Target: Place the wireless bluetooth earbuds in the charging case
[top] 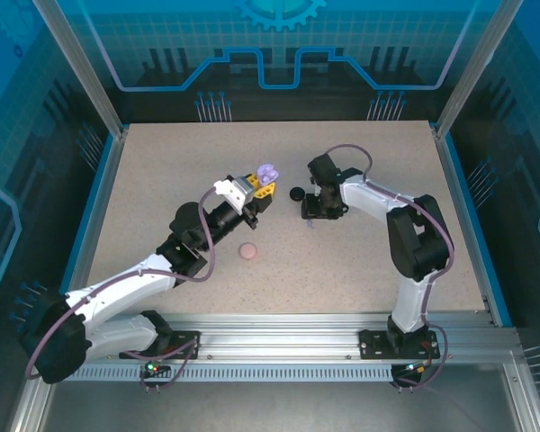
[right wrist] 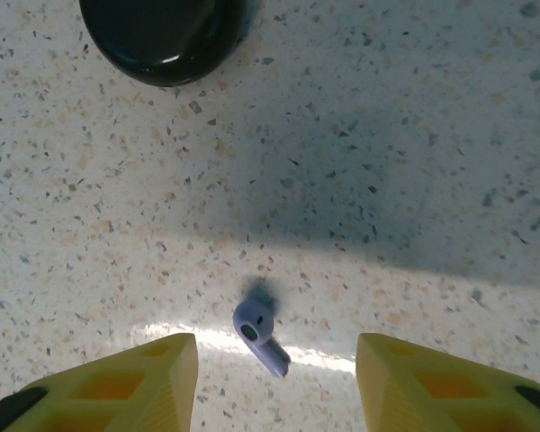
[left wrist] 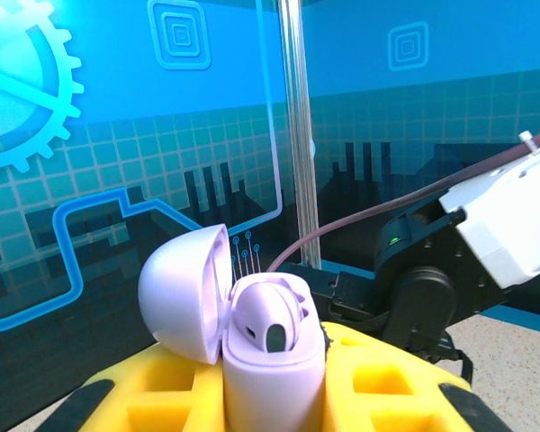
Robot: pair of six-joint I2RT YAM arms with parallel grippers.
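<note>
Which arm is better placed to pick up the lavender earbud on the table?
Right: the open right gripper hovers over the lavender earbud, while the left gripper holds the open lavender case.

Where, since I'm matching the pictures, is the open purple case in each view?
Top view: purple case, centre, held by the left tool.
Left wrist view: the case, bottom centre, lid open, between yellow fingers.
Shared landmark: the right arm, right of the case.
</note>
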